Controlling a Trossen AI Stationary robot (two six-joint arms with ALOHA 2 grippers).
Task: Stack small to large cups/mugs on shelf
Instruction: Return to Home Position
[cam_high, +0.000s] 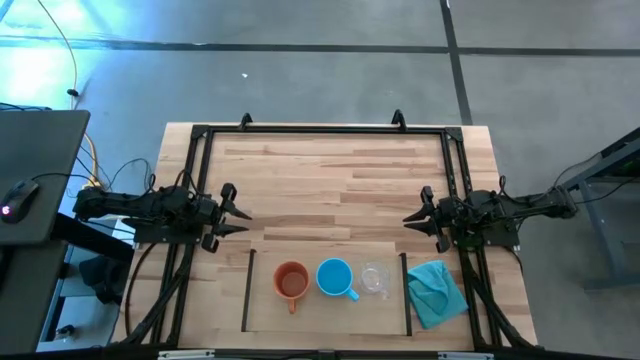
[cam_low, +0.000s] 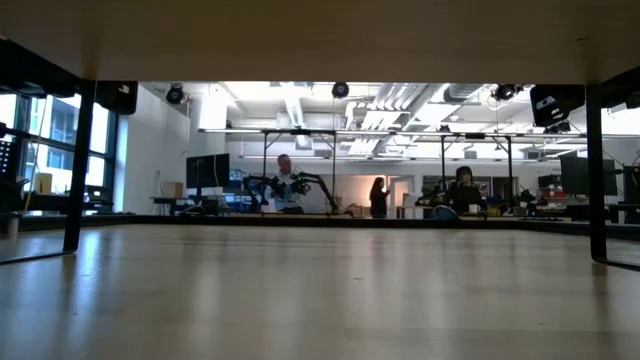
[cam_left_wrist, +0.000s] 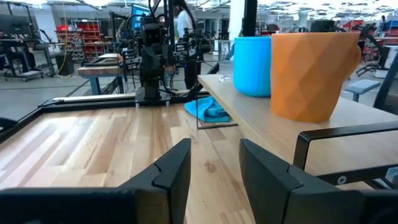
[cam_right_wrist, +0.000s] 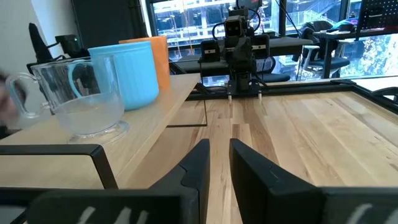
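Three cups stand in a row, on their bases, on the pale shelf (cam_high: 325, 315) near the table's front edge: an orange mug (cam_high: 291, 282) at the left, a blue mug (cam_high: 334, 277) in the middle and a clear glass cup (cam_high: 374, 278) at the right. My left gripper (cam_high: 244, 220) waits open at the table's left side, level, pointing toward the middle. My right gripper (cam_high: 408, 220) waits at the right side, facing it, with a narrow gap between its fingers. Neither touches anything. The left wrist view has the orange mug (cam_left_wrist: 311, 74) nearest; the right wrist view has the glass cup (cam_right_wrist: 87, 93) nearest.
A teal cloth (cam_high: 436, 292) lies on the table just right of the shelf. Thin black strips (cam_high: 248, 290) edge the shelf's two ends. A black metal frame (cam_high: 320, 130) runs round the table's far and side edges. People are in the room beyond the table.
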